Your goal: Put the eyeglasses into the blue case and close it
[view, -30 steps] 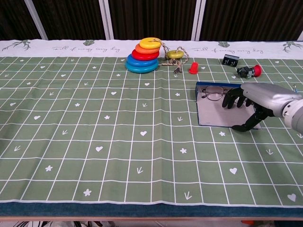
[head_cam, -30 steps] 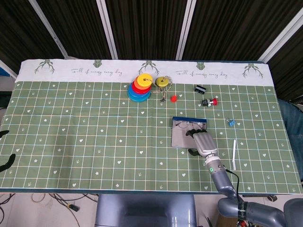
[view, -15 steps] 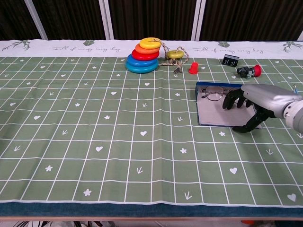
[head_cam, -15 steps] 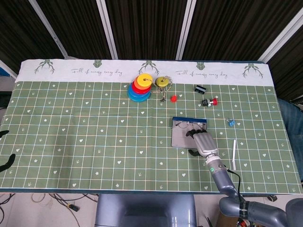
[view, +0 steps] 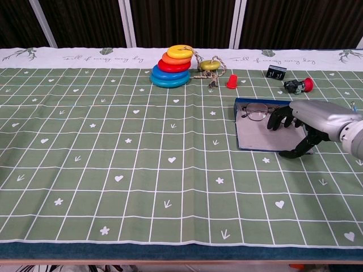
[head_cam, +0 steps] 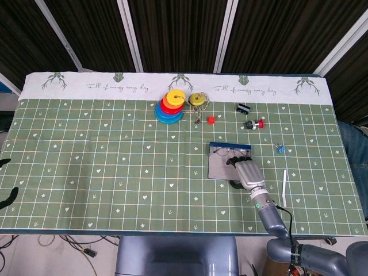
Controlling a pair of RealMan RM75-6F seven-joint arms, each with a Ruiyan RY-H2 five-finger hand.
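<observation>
Blue case (view: 258, 134) lies open with the eyeglasses (view: 256, 111) at its far end. Right hand (view: 299, 122) is down at the case's right side, fingers curled, grasping nothing. Left hand (head_cam: 6, 195) shows only dark fingertips; state indeterminate.

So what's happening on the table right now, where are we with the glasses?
The eyeglasses lie inside the open blue case, at its far end. The right hand is down at the case's right side, fingers curled down near the glasses; whether it touches them is unclear. The case is not yet closed. The left hand sits at the table's left edge, barely in view.
</observation>
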